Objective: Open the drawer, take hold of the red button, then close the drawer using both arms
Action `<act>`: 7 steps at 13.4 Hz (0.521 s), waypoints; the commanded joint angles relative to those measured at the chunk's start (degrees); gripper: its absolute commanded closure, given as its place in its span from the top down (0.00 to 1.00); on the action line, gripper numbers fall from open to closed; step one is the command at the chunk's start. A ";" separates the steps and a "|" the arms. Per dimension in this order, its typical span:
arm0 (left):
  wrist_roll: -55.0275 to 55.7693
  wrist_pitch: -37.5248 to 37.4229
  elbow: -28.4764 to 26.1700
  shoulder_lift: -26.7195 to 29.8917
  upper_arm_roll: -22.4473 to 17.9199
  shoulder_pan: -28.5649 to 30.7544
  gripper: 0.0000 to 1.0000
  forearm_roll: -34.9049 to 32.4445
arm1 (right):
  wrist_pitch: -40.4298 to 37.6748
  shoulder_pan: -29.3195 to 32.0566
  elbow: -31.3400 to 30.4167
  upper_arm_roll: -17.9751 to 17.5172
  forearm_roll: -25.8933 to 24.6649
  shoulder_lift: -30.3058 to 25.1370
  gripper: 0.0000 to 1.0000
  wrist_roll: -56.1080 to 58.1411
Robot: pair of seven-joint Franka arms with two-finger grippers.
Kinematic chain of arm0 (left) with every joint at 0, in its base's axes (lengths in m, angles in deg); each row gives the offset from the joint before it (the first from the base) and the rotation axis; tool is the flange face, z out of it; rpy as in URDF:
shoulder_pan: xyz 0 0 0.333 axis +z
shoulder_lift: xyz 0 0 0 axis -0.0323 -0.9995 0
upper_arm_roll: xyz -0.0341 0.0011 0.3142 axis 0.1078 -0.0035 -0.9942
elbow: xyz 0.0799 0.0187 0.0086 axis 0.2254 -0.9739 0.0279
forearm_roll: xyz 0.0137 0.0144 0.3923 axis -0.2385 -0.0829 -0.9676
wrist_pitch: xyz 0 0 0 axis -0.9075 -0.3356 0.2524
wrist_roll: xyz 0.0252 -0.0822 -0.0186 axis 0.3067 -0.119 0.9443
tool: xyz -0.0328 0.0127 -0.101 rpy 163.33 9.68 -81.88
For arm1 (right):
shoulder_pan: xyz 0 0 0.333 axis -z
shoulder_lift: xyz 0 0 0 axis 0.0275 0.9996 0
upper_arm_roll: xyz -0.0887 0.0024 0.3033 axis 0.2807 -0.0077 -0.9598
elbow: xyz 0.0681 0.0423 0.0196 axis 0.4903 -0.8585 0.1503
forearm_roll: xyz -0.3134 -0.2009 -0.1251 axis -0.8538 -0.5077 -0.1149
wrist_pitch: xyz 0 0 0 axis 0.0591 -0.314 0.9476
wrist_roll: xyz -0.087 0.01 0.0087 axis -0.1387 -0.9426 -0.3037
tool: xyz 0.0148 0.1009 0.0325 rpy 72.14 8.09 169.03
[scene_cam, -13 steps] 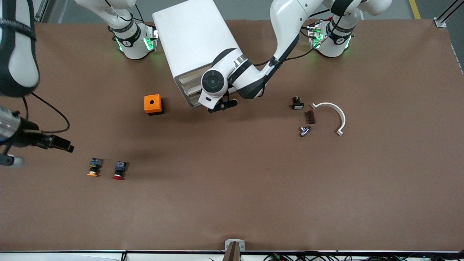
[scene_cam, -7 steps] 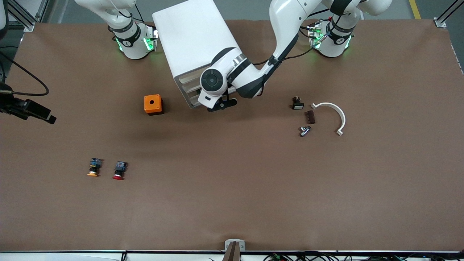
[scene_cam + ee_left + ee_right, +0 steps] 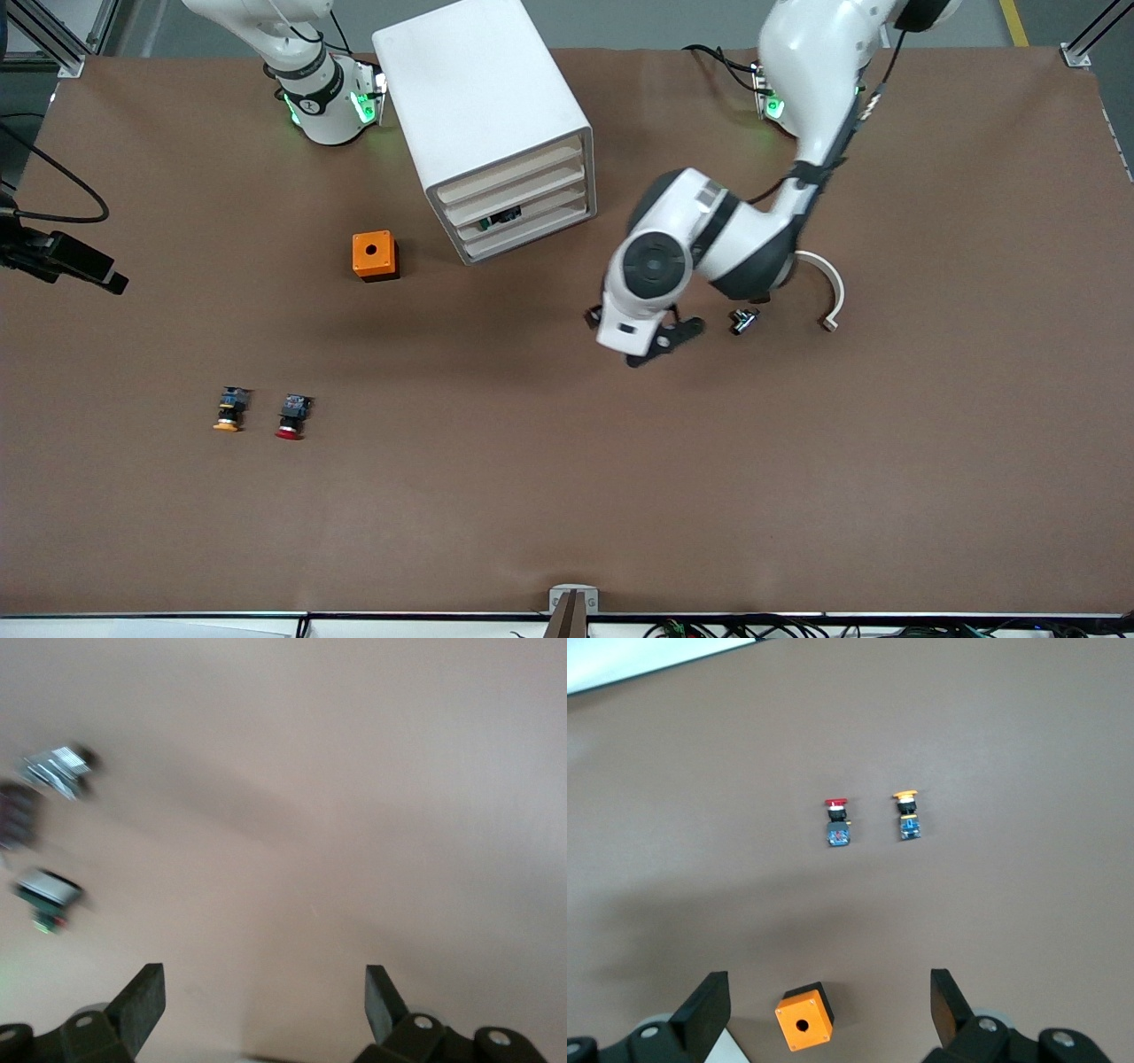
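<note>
Both arms [image 3: 709,239] have glossy white shells, black joint bands, round grey-black joint caps, green-lit bases, external black cables and black claw fingers [image 3: 142,1005] with visible screws.

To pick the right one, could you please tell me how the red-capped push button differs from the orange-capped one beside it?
The red-capped push button has a red cap; the orange-capped push button has an orange one. The red lies nearer the left arm's end of the table. Both lie on their sides, caps toward the front camera, with dark blue-and-black bodies.

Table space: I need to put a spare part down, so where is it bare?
The table is bare nearer the camera than the red button and the left gripper. Crowded around the white arc and metal fitting.
</note>
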 commanded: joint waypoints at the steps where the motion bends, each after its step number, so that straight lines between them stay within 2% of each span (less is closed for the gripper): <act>1: -6.21 -3.40 -1.63 5.80 0.35 6.41 1.00 -2.38 | -0.62 -0.35 -2.00 0.07 -1.32 -2.92 1.00 -0.09; 4: -13.96 -4.47 -1.54 10.10 0.35 12.05 1.00 -6.08 | -0.62 -0.96 -4.29 -0.19 -1.49 -5.56 1.00 -0.17; 7: -21.25 -6.04 -1.54 13.97 0.35 15.74 1.00 -6.52 | 3.85 -0.79 -12.09 -0.28 -1.75 -10.38 1.00 0.00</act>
